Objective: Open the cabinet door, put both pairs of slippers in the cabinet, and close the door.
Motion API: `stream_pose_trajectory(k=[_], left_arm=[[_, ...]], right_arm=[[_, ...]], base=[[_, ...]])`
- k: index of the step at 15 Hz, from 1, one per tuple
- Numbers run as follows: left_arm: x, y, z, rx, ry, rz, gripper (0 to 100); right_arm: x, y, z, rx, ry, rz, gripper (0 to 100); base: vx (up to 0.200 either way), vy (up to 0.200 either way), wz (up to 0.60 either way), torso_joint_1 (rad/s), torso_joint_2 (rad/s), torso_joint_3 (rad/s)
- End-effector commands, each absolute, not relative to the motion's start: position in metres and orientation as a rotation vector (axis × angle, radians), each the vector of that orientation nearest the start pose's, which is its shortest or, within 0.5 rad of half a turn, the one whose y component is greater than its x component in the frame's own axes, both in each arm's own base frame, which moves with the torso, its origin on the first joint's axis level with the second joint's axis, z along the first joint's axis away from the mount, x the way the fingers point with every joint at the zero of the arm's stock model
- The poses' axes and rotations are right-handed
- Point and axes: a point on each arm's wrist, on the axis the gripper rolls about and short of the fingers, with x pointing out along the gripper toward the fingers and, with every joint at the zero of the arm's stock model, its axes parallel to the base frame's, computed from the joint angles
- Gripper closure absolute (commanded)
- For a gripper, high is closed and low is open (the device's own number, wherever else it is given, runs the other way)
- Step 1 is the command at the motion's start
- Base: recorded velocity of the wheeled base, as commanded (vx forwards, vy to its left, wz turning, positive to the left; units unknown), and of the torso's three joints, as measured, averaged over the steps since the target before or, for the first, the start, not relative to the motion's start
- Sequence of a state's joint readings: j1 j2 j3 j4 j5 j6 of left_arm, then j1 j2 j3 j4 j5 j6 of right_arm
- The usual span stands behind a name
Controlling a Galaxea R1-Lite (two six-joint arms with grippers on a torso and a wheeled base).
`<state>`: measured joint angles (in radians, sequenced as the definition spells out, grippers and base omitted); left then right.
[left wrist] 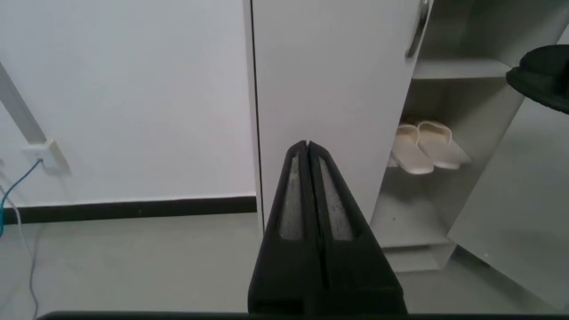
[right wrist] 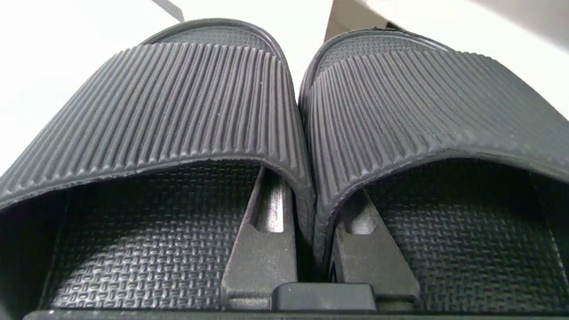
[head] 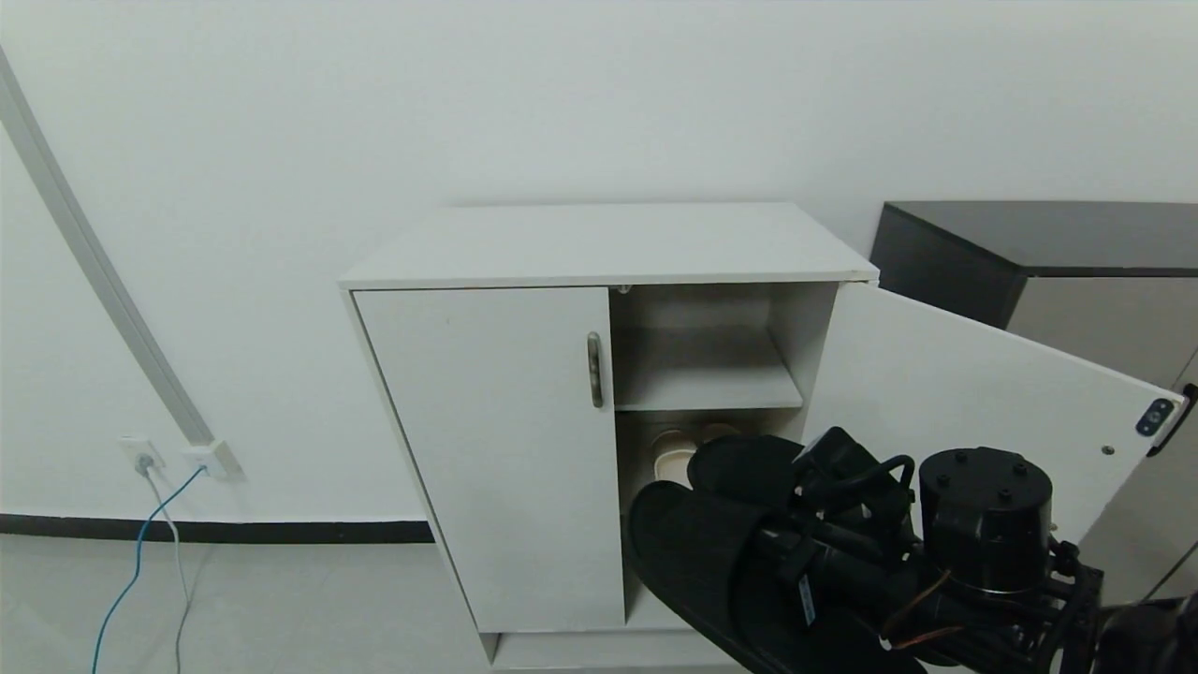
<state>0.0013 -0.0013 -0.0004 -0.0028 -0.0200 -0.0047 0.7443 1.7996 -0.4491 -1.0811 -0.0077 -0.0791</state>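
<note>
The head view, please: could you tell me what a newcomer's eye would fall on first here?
The pair of black slippers, pinched together by the right tool, hangs low in front of the white cabinet. Its right door stands wide open, and a beige pair sits inside on the shelf under the top one.

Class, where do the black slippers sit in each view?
Head view: black slippers low, right of centre, before the open cabinet.
Left wrist view: one toe at the edge, by the cabinet's shelf.
Right wrist view: side by side, close up.
Shared landmark: beige slippers in the cabinet.
</note>
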Motion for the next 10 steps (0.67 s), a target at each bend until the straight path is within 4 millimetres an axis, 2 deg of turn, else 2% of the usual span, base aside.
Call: stream_pose_trajectory(k=[1,6,10], left_arm=[[-0.0228,-0.0005,0.0758,-0.005,-0.003,-0.018,100],[-0.0228,-0.0005,0.0758,-0.005,-0.003,-0.018,100],[-0.0229,-0.0005,0.0762,-0.006,-0.005,-0.018,100]], right_arm=[[0.2043,0.189,0.11,-0.179,0.23,0.745,100],[0.2042,0.1894,0.1096,-0.181,0.231,0.747,100],[0.2018,0.1907,0.1086,-0.184,0.235,0.756,100]], base=[[0.0,0.0,0.0,-0.149,0.48,0.33],[0.0,0.0,0.0,-0.116,0.46,0.347],[0.0,0.0,0.0,-0.058,0.44,0.383]])
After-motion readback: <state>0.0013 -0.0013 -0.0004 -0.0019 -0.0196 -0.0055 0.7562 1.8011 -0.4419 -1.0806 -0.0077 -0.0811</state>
